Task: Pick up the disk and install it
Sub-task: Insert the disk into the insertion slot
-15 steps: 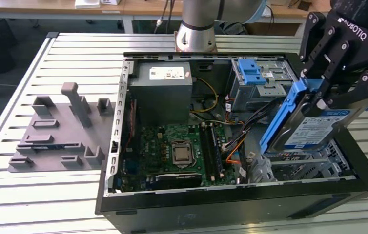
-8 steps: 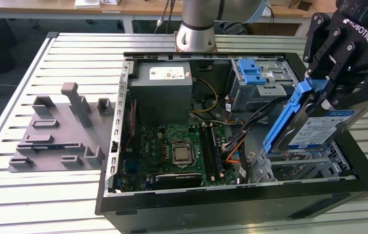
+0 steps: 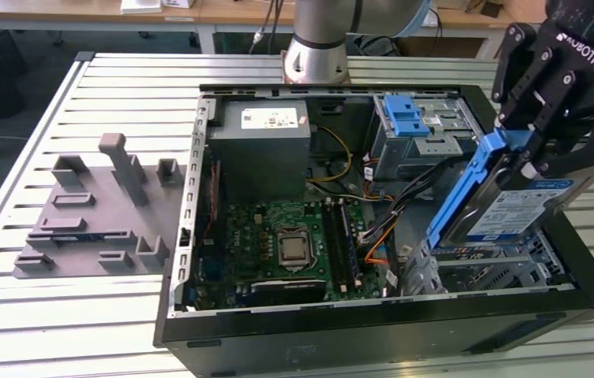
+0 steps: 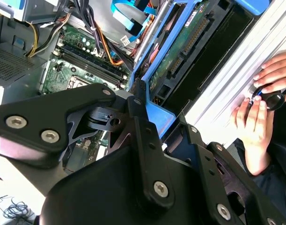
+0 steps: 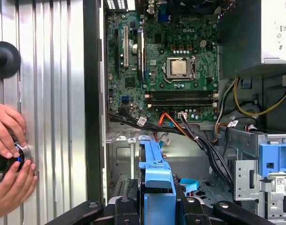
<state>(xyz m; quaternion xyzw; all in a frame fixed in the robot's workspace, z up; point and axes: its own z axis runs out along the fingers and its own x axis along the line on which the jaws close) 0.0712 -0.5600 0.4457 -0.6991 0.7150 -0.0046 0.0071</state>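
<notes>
**Pincer clamped on the disk over the open computer case**

In the exterior view, the pincer [image 3: 533,157] is closed on the disk [image 3: 507,206], gripping its blue carrier. It holds the disk on edge and tilted over the metal drive bay [image 3: 486,272] in the computer case [image 3: 381,319], on the exterior view's right, beside the motherboard [image 3: 287,240]. In the first wrist view, a person's hand [image 5: 7,126] rests on the table [image 5: 54,93] just outside the case wall.

Open computer case [image 3: 381,340] on slatted table [image 3: 66,315], grey fixture [image 3: 98,216] beside
</notes>
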